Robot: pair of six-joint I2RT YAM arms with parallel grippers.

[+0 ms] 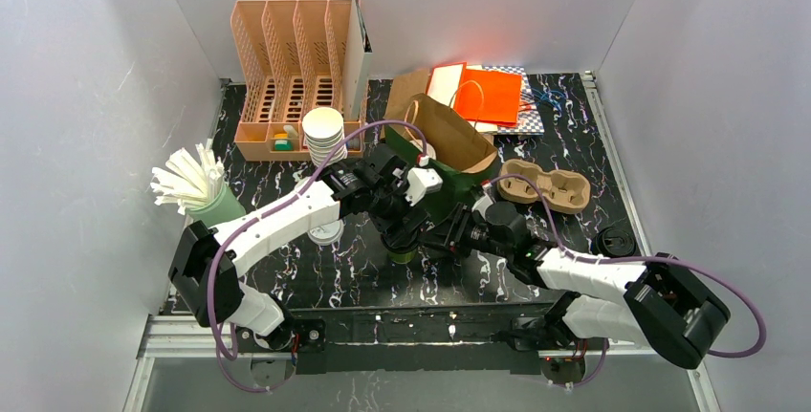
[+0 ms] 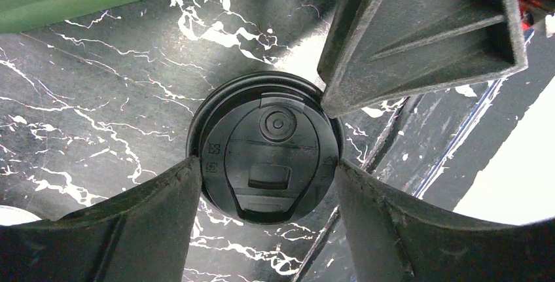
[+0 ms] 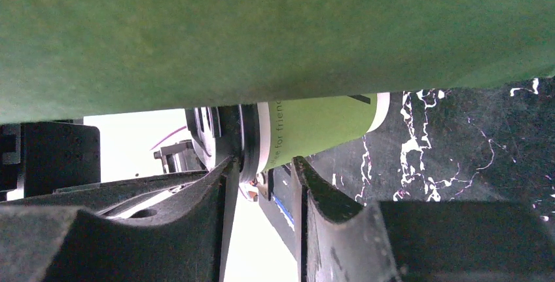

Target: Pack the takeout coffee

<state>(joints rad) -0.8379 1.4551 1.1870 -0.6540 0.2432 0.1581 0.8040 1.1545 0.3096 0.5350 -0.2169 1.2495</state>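
the green takeout coffee cup point(image 3: 321, 125) stands mid-table, near side, with its black lid point(image 2: 265, 154) on. the left gripper point(image 2: 265, 164) straddles the lid's rim; the right gripper point(image 3: 262, 172) is narrowly parted at the cup's lip. i cannot tell whether either grips. packing into the cardboard carrier point(image 1: 545, 185) or the brown bag point(image 1: 449, 130), both farther right, seems still to do.
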